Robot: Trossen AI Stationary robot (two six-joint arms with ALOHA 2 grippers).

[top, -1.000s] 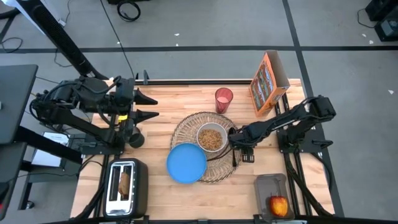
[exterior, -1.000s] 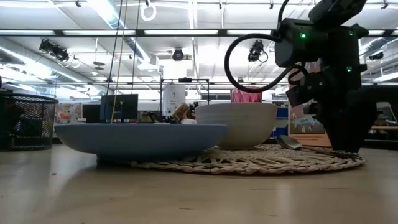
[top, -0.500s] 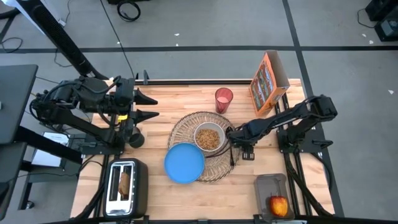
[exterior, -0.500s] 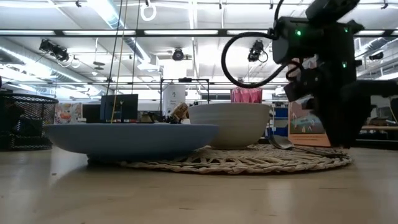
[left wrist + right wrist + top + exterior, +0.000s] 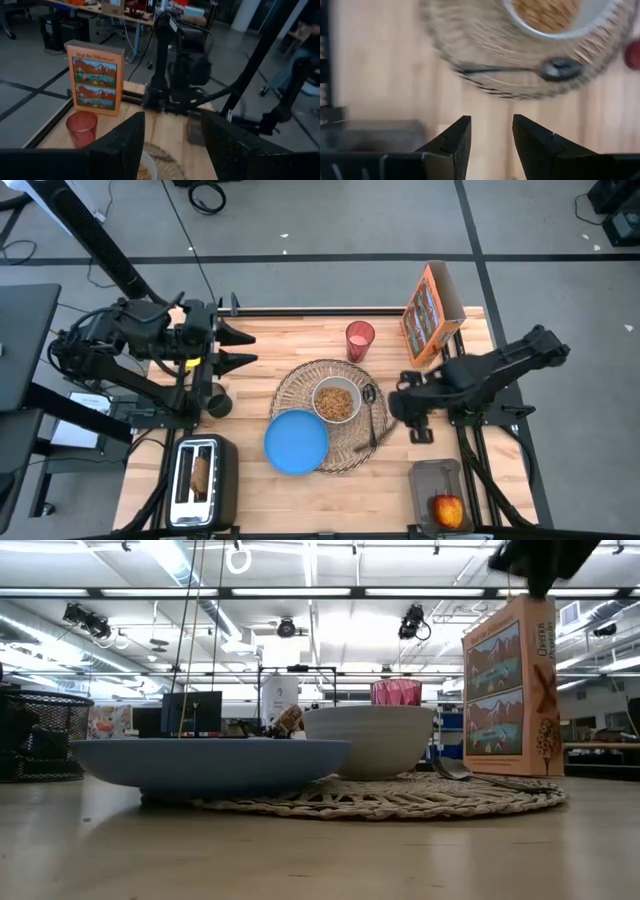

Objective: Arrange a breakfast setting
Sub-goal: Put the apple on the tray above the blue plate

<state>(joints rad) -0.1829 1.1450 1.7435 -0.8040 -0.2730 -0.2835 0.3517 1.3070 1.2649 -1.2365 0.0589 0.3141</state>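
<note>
The round wicker placemat [image 5: 300, 395] lies mid-table. On it stands the white bowl [image 5: 337, 401] of cereal. The metal spoon [image 5: 371, 418] lies on the mat to the right of the bowl, also seen as the spoon [image 5: 520, 70]. The blue plate [image 5: 297, 443] overlaps the mat's near left edge. The pink cup [image 5: 359, 340] and orange cereal box [image 5: 432, 313] stand at the far side. My right gripper [image 5: 402, 406] hovers open, pointing down, right of the mat and above the table. My left gripper [image 5: 250, 349] is open, held high at the left, pointing level.
A toaster [image 5: 200, 480] with the toast slice [image 5: 201, 474] in a slot stands at the near left corner. The apple [image 5: 448, 509] lies in a grey tray [image 5: 436, 477] at the near right. Bare wood shows between mat and tray.
My right gripper has risen from the spoon's place on the mat and drawn back toward the table's right edge, tipping to point more steeply down. The spoon stays lying on the mat. The mat, with bowl and plate, has slid slightly toward the left.
</note>
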